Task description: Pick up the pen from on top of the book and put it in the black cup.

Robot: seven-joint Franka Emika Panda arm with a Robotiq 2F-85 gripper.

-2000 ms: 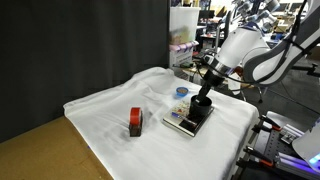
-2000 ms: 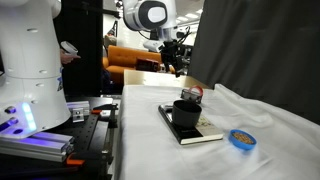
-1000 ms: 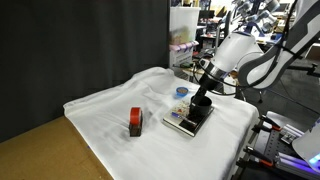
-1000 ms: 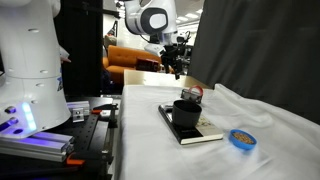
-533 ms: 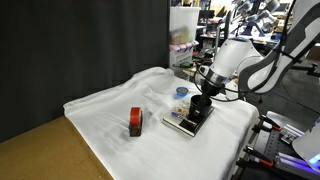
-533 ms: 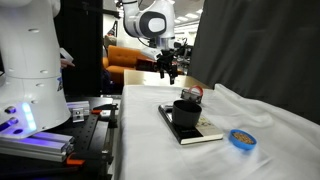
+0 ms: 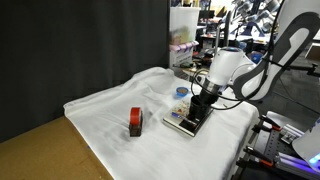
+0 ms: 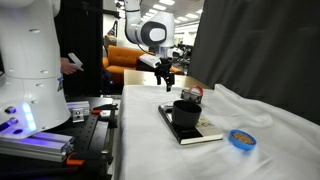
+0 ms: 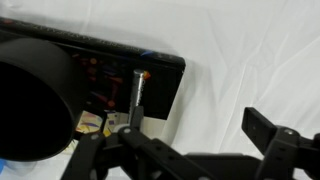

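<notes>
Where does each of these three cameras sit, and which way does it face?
An exterior view: set back from the table draped in white cloth, facing across it at the dark flat book; shows the white arm.
An exterior view: beside the robot's white base, facing along the table at the small black cylindrical cup; shows base, arm, pincer.
Wrist view: on the wrist, looking down at the slim pen on the book; shows the open pincer.
Shared: all three see the book.
</notes>
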